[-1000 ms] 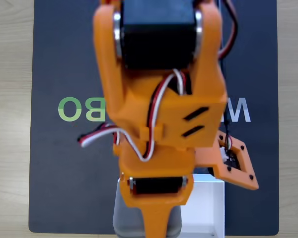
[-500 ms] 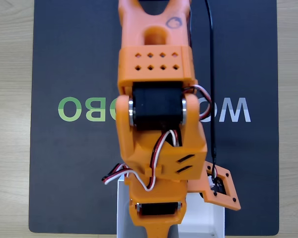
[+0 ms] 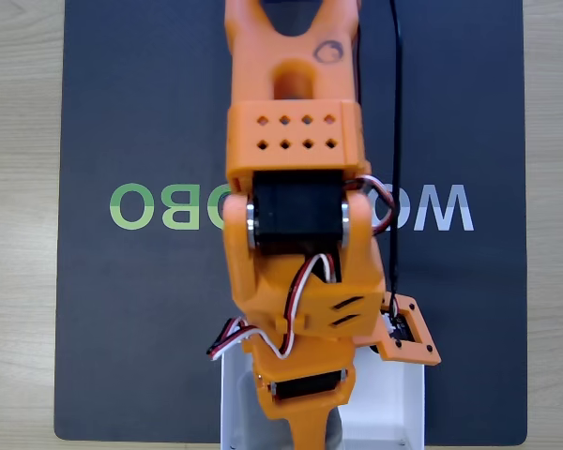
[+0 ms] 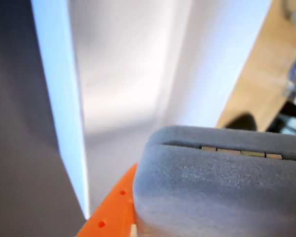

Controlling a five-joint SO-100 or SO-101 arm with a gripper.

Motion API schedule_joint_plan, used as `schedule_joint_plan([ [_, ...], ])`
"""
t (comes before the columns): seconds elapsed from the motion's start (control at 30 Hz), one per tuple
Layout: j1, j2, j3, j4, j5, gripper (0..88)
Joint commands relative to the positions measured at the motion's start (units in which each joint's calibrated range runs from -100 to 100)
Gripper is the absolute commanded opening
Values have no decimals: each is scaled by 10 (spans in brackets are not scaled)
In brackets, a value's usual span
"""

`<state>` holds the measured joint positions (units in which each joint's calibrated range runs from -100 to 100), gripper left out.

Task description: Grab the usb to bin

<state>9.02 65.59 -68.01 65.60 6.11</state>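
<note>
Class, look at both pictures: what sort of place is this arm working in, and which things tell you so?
Probably a hobby or lab desk for robot practice: a pale wood-grain tabletop covered by a dark printed mat, an orange 3D-printed arm with exposed wiring, and a white bin at the mat's near edge.

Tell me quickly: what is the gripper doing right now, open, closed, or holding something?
Gripper: closed on the grey usb, held over the white bin in the wrist view.
</note>
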Motion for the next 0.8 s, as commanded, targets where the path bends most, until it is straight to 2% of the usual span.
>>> schedule_joint_plan([
  [0.0, -9, -69, 31, -4, 2, 253],
  [0.37, -29, -122, 111, -4, 2, 402],
  [0.77, -21, -152, 111, -7, 3, 406],
])
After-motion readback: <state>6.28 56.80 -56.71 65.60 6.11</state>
